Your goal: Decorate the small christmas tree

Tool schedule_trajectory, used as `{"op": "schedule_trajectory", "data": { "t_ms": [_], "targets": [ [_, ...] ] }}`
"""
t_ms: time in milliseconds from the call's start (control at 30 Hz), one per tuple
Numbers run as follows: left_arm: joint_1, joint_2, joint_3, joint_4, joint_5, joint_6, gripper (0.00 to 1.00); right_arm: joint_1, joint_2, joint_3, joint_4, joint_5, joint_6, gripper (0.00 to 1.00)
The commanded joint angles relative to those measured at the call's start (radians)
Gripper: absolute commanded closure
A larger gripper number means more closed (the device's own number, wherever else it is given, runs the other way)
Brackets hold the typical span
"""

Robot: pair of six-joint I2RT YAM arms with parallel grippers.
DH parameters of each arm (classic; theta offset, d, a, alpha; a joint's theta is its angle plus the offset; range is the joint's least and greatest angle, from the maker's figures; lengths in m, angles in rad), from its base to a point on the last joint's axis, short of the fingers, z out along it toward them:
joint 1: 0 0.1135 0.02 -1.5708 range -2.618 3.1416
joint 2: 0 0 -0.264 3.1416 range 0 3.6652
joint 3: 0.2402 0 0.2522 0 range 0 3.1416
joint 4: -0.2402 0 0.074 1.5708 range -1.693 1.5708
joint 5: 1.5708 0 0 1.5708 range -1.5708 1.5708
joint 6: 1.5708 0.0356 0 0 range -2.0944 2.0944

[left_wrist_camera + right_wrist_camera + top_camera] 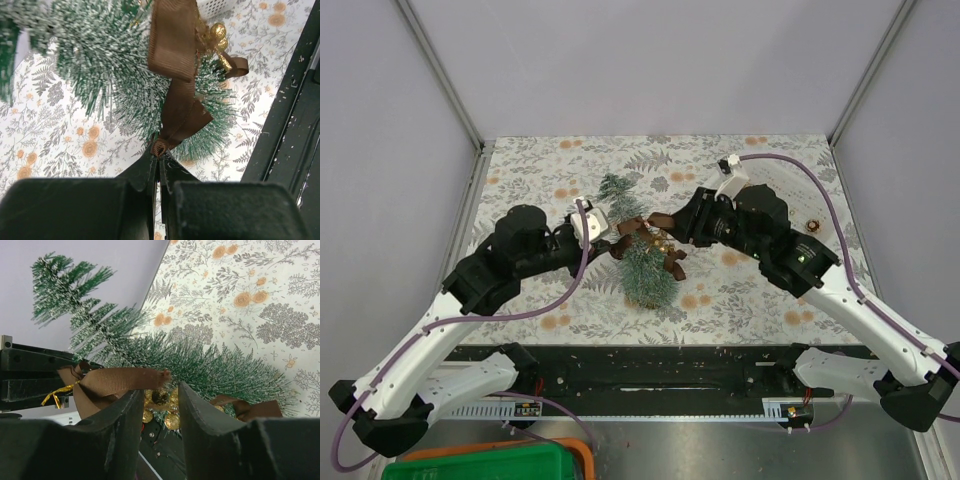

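The small christmas tree (pixel 642 268), frosted dark green, is at the middle of the table with its tip toward the far side. A brown ribbon (pixel 638 228) with gold baubles (pixel 663 243) hangs across it. My left gripper (pixel 607 233) is shut on a folded end of the ribbon (pixel 179 102), right in front of the tree's bristles (pixel 95 50). My right gripper (pixel 160 390) is open at the right side of the tree's middle. The ribbon's frayed end (pixel 125 380) lies over its left finger, unpinched, and baubles (pixel 172 421) show in the gap between the fingers.
The tablecloth (pixel 750 295) is printed with fern leaves and orange flowers. A small brown and gold ornament (pixel 812 226) lies at the right side. A black rail (pixel 650 370) runs along the near edge, and a green bin (pixel 500 465) sits below it. Grey walls close in the table.
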Motion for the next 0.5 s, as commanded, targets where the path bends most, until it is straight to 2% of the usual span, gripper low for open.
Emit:
{"op": "schedule_trajectory", "data": {
  "t_ms": [0,100,200,267,333,400,467],
  "targets": [
    [0.006,-0.013,-0.02,0.061,-0.04,0.025,0.93,0.004,0.0,-0.019,0.034,0.029,-0.024,0.58],
    [0.006,-0.005,-0.028,0.072,-0.046,0.031,0.83,0.004,-0.009,-0.039,0.034,0.038,-0.022,0.58],
    [0.006,0.001,-0.04,0.086,-0.067,0.04,0.56,0.004,-0.018,-0.057,0.013,0.065,-0.028,0.58],
    [0.006,0.002,-0.048,0.09,-0.072,0.051,0.45,0.004,-0.024,-0.072,-0.004,0.088,-0.042,0.57],
    [0.006,0.004,-0.046,0.095,-0.075,0.045,0.29,0.006,-0.037,-0.086,-0.031,0.108,-0.051,0.56],
    [0.006,0.004,-0.043,0.095,-0.075,0.042,0.24,0.004,-0.057,-0.106,-0.047,0.119,-0.056,0.51],
    [0.007,0.004,-0.042,0.095,-0.077,0.041,0.21,0.004,-0.078,-0.12,-0.058,0.121,-0.057,0.41]
  ]
}}
